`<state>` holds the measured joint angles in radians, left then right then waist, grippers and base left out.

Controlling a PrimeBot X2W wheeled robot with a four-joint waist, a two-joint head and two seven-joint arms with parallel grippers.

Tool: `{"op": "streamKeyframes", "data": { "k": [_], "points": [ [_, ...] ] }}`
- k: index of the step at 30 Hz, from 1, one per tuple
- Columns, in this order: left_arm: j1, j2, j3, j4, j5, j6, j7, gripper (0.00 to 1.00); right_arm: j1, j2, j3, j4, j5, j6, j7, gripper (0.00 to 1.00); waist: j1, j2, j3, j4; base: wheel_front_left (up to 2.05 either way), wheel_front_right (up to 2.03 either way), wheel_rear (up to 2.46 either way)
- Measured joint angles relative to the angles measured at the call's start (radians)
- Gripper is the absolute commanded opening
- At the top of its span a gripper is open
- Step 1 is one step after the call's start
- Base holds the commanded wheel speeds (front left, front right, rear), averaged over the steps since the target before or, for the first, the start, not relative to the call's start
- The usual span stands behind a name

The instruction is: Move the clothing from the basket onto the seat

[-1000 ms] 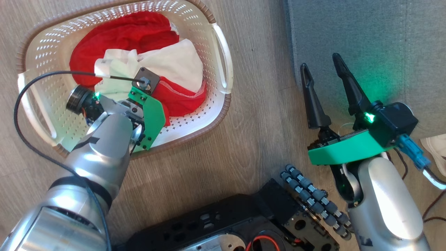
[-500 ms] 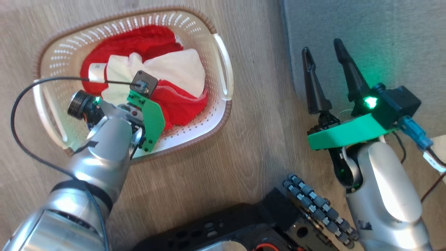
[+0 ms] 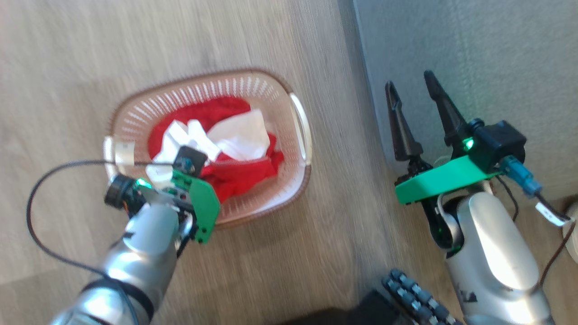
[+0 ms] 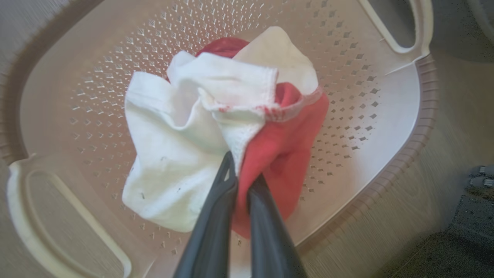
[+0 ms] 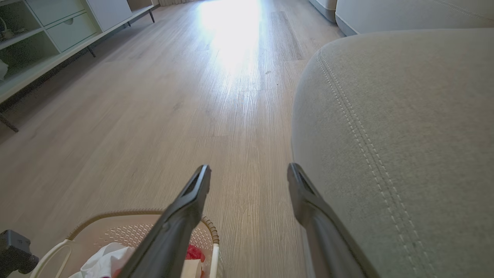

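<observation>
The clothing (image 3: 235, 149) is a bunched red and white bundle inside the cream basket (image 3: 203, 90) on the floor. My left gripper (image 4: 240, 170) is shut on a fold where the red and white fabric (image 4: 185, 127) meet, above the basket's perforated bottom (image 4: 347, 77). In the head view the left wrist covers its fingers. My right gripper (image 3: 407, 81) stands open and holds nothing, at the edge of the grey seat (image 3: 474, 54). The right wrist view has its fingers (image 5: 249, 170) spread over the floor, with the seat (image 5: 405, 135) to the right and the basket (image 5: 127, 231) with clothing (image 5: 104, 262) at lower left.
Pale wood floor (image 3: 135, 45) surrounds the basket. A black cable (image 3: 31, 212) loops off my left wrist. My black base (image 3: 406, 298) sits at the bottom edge. A low white cabinet (image 5: 58, 27) lines the far left, and a second sofa (image 5: 405, 11) stands further off.
The head view has pulled up and back, so the basket looks smaller and lower. My left gripper has stayed shut on the clothing, which now looks gathered upward. The right gripper has stayed open.
</observation>
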<state>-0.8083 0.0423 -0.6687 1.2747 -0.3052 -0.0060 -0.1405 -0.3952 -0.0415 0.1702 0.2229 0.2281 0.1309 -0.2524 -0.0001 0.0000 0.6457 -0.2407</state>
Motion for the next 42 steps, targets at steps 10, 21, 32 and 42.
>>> {"op": "streamKeyframes", "data": {
  "k": [10, 21, 32, 42],
  "points": [
    [0.142, -0.002, -0.035, -0.087, -0.119, 0.022, -0.091, 0.00, 0.103, -0.001, -0.010, 0.069, -0.026, 0.000, 0.000, 1.00, 0.0000, 0.0000, -0.239, 0.052, 0.00, 0.00, 0.00],
    [0.269, 0.009, 0.089, -0.411, -0.131, 0.105, -0.107, 0.00, 0.234, -0.001, -0.028, 0.106, -0.035, 0.000, 0.000, 1.00, -0.0001, 0.0000, -0.489, 0.116, 0.00, 0.00, 0.00],
    [0.454, 0.028, 0.261, -0.744, -0.026, 0.123, -0.107, 0.00, 0.317, -0.001, -0.017, 0.114, -0.035, 0.000, 0.000, 1.00, -0.0001, 0.0000, -0.649, 0.159, 0.00, 0.00, 0.00],
    [0.543, 0.015, 0.398, -0.971, 0.021, 0.095, -0.107, 0.00, 0.328, -0.001, -0.002, 0.115, -0.033, 0.000, 0.000, 1.00, -0.0001, 0.0000, -0.697, 0.164, 0.00, 0.00, 0.00]
  ]
}}
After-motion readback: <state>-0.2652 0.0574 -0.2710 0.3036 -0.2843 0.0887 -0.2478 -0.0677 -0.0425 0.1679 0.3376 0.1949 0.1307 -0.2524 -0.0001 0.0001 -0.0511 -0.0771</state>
